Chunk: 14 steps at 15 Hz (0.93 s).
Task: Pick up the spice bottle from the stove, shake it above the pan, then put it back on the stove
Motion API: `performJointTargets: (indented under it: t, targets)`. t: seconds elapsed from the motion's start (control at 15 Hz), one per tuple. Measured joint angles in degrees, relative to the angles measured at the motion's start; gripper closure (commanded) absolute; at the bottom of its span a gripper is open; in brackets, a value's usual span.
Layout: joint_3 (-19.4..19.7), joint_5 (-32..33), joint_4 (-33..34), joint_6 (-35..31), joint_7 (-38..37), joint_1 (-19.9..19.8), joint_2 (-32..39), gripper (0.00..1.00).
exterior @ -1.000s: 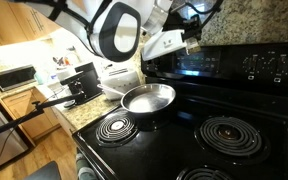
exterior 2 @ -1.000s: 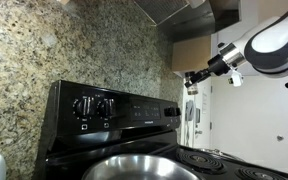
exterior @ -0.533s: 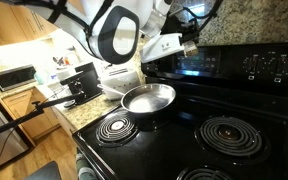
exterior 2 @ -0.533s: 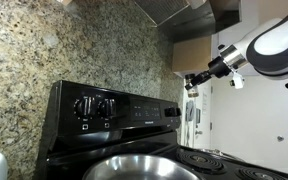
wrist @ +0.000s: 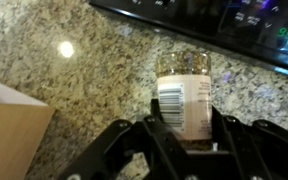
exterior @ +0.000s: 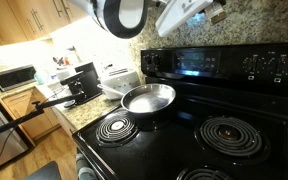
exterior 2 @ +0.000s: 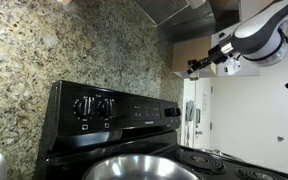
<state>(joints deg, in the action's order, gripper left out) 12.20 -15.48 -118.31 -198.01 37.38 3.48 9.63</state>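
Note:
The spice bottle (wrist: 184, 92), a clear jar with brown contents and a barcode label, sits between my gripper's (wrist: 186, 128) two black fingers, which are shut on it. It is held in the air in front of the granite wall, above the stove's back control panel (wrist: 234, 20). In both exterior views my gripper (exterior: 216, 9) (exterior 2: 195, 67) is high over the back of the stove (exterior: 234, 100); the bottle is too small to make out there. The shiny silver pan (exterior: 149, 97) sits on a rear burner, well below the gripper, and its rim shows in an exterior view (exterior 2: 134, 167).
Coil burners (exterior: 116, 126) (exterior: 230, 134) lie at the stove's front. The knobs (exterior 2: 92, 107) are on the back panel. A counter with a microwave (exterior: 14, 77) and a black appliance (exterior: 81, 82) stands beside the stove. A range hood (exterior 2: 179, 10) hangs above.
The arm has risen, carrying the bottle higher above the stove's back panel. The pan has not moved.

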Motion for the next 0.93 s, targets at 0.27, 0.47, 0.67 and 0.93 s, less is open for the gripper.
performJointTargets:
  t: [0.27,0.47,0.67,0.93]
  targets:
    - [10.07,-4.53,6.73,0.06,5.09,9.41,1.9,0.82]
    - [12.75,-3.98,8.22,0.07,5.12,13.41,4.07,0.82]
    - [7.97,1.3,5.96,0.08,2.12,12.34,4.64,0.82]
    - [-0.31,12.58,0.85,0.07,-6.11,7.23,4.57,0.82]
